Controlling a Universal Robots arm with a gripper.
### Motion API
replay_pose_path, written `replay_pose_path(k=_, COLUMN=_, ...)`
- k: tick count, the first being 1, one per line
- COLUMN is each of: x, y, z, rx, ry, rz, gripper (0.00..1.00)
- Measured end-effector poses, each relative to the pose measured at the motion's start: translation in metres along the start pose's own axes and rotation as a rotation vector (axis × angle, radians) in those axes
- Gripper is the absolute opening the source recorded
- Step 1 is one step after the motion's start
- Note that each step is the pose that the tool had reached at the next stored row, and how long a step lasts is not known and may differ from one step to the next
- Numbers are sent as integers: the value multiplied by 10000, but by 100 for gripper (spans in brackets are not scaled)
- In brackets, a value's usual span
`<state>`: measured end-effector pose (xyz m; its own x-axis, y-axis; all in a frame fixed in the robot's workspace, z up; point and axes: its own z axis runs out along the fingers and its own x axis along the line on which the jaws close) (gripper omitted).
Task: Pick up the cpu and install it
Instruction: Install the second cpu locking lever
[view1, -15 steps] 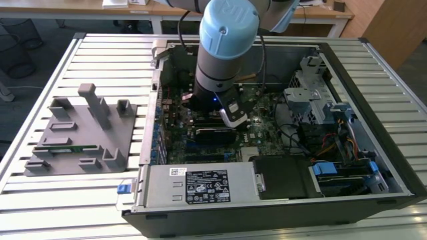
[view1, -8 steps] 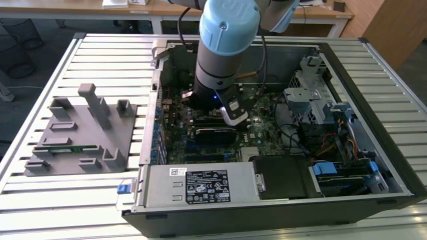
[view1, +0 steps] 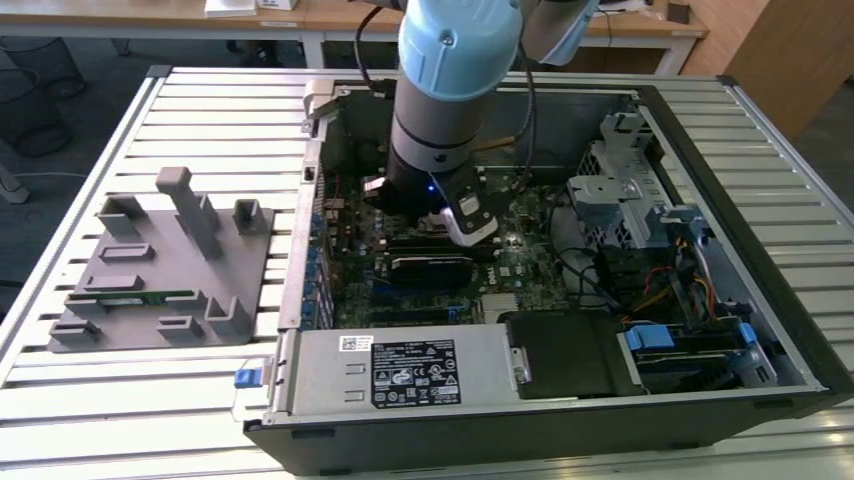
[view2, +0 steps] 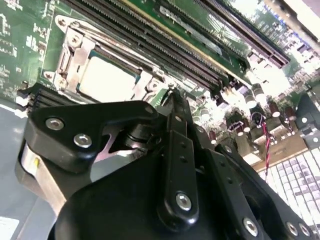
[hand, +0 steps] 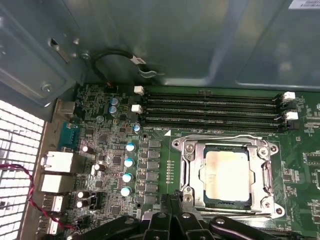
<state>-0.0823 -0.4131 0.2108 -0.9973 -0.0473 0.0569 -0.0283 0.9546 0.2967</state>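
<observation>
Sitting flat in socket (hand: 227, 172) on motherboard (hand: 115, 150), cpu (hand: 226, 171) already seated, metal frame around it, apparently placed for locking. Gripper (hand: 172, 202) hovers just beside socket edge, fingers closed together, holding nothing. Grey fixture (view1: 154, 270) rests near counter (view1: 147, 400) left edge.

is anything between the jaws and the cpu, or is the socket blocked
Nothing visible stands in the way. The cpu already lies inside the socket frame on the motherboard, its silvery top uncovered in both wrist views. The gripper sits beside the socket with nothing between them.
</observation>
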Motion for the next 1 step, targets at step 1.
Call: replay_pose_path(k=1, x=1, y=4, z=-11, rx=-1, ry=0, rz=0, gripper=11)
